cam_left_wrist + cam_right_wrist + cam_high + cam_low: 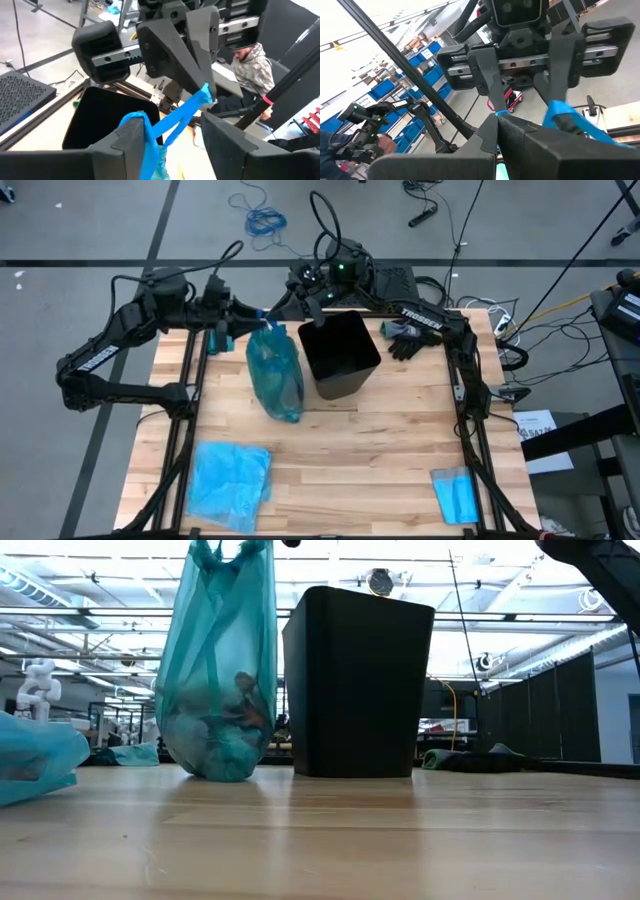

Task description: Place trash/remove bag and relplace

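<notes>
The dark teal bag [275,370] stands tall beside the black bin [340,352], its bottom [215,768] on the table. Trash shows through its wall [245,690]. My left gripper [170,135] is open at the bag's top, coming from the table's left. A blue strip of the bag's top runs between its fingers. My right gripper [507,127] faces it from the right, above the bin's far left corner, and is shut on that strip. My left gripper does not pinch the bag. A strip of the bag's top edge [145,125] lies looped over the inner edge of one finger [125,142], and the other finger stands apart from it. My right gripper pinches the end of the bag's top strip [204,95] between its two fingers, which lie about level and come from the table's right. The strip runs drawn out from them to the left gripper's finger. The bag hangs below with its bottom on the table.
A sky-blue plastic bag [230,485] lies flat at the near left. A small blue folded cloth [455,495] lies at the near right. Black gloves [405,338] lie right of the bin. The middle and near part of the table [370,460] is bare wood.
</notes>
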Tool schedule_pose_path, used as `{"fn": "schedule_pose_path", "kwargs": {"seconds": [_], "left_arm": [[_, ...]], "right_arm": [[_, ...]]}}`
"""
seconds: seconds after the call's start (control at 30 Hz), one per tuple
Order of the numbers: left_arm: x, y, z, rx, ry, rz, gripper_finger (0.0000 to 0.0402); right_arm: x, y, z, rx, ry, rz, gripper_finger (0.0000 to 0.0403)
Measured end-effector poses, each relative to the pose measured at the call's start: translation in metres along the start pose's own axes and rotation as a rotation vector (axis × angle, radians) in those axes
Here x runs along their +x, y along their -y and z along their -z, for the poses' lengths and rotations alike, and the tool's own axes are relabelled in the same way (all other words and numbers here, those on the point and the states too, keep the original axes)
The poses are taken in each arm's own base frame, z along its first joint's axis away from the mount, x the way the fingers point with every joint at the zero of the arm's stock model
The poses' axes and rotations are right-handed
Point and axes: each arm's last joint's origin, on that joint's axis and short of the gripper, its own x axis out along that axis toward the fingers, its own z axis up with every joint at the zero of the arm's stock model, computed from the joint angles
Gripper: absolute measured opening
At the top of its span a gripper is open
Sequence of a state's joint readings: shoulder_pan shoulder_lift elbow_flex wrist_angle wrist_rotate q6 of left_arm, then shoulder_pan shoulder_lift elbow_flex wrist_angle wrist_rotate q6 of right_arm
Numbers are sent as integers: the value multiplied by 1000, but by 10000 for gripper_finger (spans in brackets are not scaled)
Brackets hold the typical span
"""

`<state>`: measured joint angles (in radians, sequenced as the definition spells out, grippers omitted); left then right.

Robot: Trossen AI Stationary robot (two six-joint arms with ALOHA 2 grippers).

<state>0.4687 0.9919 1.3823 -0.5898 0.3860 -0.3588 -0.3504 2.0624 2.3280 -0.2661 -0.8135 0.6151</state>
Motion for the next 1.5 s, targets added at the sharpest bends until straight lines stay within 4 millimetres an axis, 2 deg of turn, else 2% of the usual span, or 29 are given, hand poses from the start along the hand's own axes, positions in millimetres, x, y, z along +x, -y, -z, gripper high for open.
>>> {"fn": "schedule_pose_path", "kwargs": {"seconds": [0.43,0.53,0.6,0.67,0.7,0.83,0.97,1.17,1.3,1.5], "left_arm": [[29,-7,-2,8,-19,17,186],[30,-9,-2,8,-7,-22,149],[30,-9,-2,24,-1,-38,101],[29,-8,-2,39,-2,-31,37],[29,-8,-2,48,-1,-28,20],[27,-8,-2,52,0,-29,3],[27,-9,1,50,-28,-38,2],[24,-10,5,54,-64,-74,1],[19,-12,9,45,-92,-138,1],[0,-7,13,61,-99,-185,0]], "right_arm": [[0,0,0,0,-4,-2,0],[0,0,0,-1,-5,-3,0],[0,1,1,0,-10,2,0],[0,2,2,6,-20,10,0],[0,2,3,14,-24,17,0],[-1,4,4,28,-30,24,6],[-3,1,2,-33,-50,-26,45],[-12,6,6,23,-151,-83,146],[-25,14,13,62,-194,57,197],[-68,18,18,-20,-267,550,211]]}}
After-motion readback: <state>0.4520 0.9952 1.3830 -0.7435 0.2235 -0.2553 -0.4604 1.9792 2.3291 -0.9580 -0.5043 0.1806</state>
